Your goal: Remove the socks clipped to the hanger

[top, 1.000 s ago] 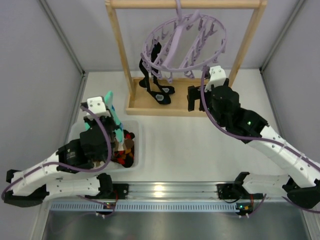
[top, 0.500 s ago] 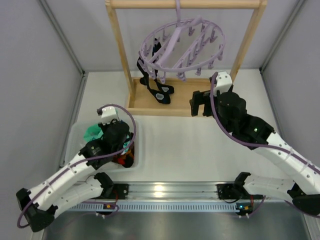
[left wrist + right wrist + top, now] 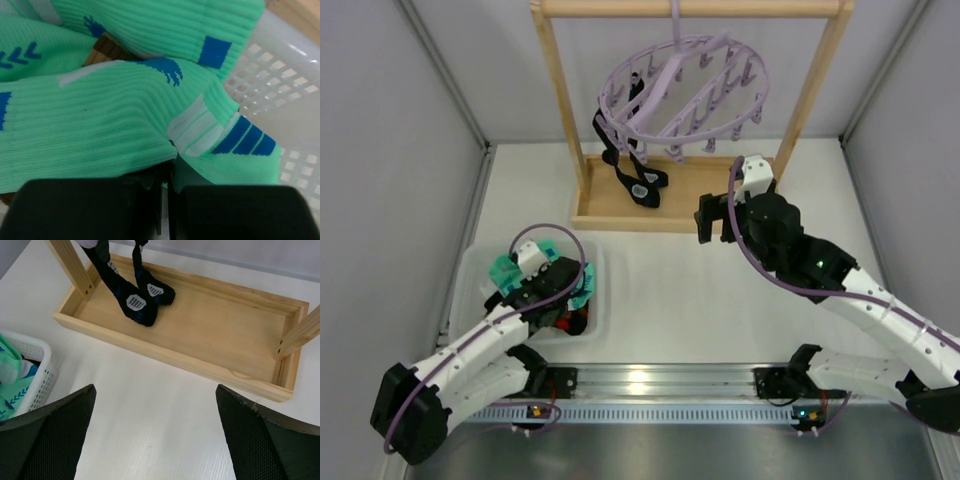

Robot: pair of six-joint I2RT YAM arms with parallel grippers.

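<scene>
The lilac hanger hangs by its hook from the wooden rack. A pair of black socks is clipped at its left side, toes resting in the rack base; they also show in the right wrist view. My left gripper is down in the white basket, shut on a mint-green sock with blue and white patches. The left gripper pinches a fold of it. My right gripper is open and empty above the table, just in front of the rack base.
The light wooden rack base is a shallow tray with two uprights. The basket holds the mint sock over red-black patterned socks. Grey walls stand on both sides.
My left gripper has come down from above the basket into it, bringing the mint-green sock along. My right gripper shifted slightly near the rack base. The hanger swung a little.
</scene>
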